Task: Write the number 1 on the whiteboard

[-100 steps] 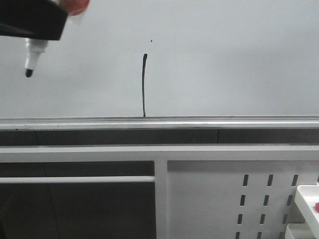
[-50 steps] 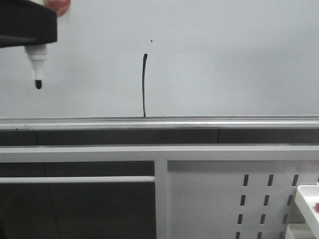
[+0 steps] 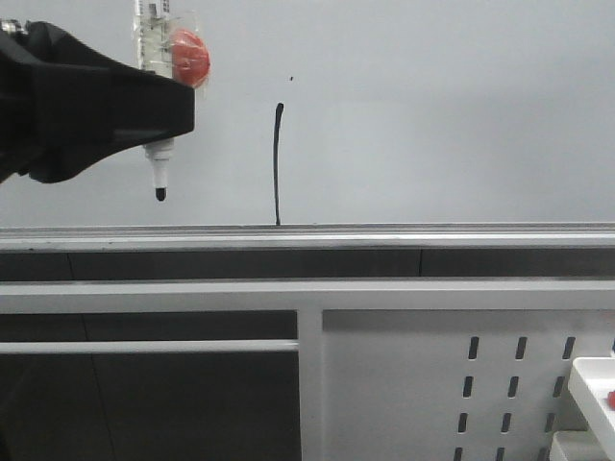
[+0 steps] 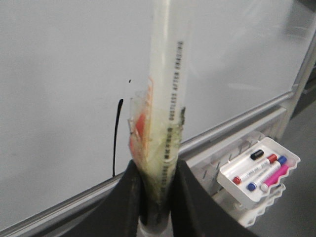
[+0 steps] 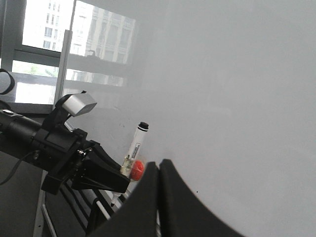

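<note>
Left wrist view shows my left jaws clamped on the smooth plastic marker (image 4: 165, 98). Right jaws are pressed together, empty. Its bare tip hangs near the glossy whiteboard (image 3: 432, 115), left of the thin curved number 1 (image 3: 278, 165); any drift toward the board could leave a stray mark.

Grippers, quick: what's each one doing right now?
Left gripper: shut on the marker, tip off the whiteboard.
Right gripper: jaws together, holding nothing.
</note>
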`<state>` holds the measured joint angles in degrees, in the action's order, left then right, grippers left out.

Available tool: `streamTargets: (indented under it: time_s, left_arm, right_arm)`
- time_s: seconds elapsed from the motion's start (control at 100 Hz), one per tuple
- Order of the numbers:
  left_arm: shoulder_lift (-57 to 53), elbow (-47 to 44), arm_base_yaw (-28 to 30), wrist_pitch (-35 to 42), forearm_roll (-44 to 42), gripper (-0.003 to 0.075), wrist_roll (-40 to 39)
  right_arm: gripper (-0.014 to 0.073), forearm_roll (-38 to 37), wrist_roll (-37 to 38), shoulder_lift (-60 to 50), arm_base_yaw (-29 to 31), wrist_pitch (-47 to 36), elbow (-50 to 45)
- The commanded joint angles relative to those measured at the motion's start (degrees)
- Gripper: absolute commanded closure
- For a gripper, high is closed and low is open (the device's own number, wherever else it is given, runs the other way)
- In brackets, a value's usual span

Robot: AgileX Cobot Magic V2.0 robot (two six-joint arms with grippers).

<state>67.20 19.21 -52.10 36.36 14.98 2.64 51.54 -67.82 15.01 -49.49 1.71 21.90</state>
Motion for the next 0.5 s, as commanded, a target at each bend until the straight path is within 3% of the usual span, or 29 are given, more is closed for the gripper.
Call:
streamTargets:
  time_s: [0.0, 0.49]
  left_arm:
    - [1.84, 1.62, -0.37, 9.10, 3.51, 0.0740, -0.61]
    - [11.58, 6.45, -0.37, 13.12, 4.62, 0.0740, -0.61]
  right_arm:
    - [0.0663, 0.26, -0.20, 0.39, 0.35, -3.26, 1.47]
    - [0.0663, 1.32, -0.20, 0.39, 0.35, -4.55, 1.47]
